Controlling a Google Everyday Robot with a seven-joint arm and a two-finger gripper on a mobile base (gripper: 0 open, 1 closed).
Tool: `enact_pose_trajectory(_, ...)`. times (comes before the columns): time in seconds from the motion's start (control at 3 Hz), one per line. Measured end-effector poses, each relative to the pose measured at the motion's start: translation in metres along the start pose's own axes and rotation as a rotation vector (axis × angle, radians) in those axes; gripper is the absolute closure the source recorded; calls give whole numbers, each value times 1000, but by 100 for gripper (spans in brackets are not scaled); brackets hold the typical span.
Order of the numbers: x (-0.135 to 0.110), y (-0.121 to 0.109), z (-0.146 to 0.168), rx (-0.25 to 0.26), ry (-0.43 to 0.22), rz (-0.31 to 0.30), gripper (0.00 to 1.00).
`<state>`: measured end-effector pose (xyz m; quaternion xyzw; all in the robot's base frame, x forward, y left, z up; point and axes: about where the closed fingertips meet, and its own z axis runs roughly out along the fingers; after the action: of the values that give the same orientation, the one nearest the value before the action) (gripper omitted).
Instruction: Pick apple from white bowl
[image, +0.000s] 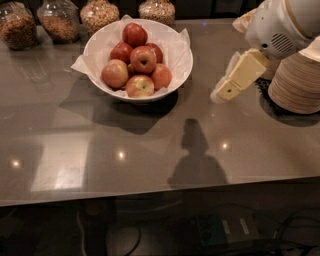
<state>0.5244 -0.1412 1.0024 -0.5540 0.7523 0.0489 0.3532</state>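
No text is legible, not even on the pincer (223, 92) right of the white bowl (187, 64).
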Motion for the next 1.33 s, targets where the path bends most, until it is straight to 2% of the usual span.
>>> enact_pose_trajectory(0.33, -26, -29, 19, 55, -71, 69, 0)
enact_pose_trajectory(0.67, -50, -48, 43, 69, -112, 110, 0)
enact_pose_trajectory(1.0, -70, -59, 65, 67, -129, 114, 0)
enact_pose_trajectory(1.33, -92, -66, 91, 60, -131, 78, 0)
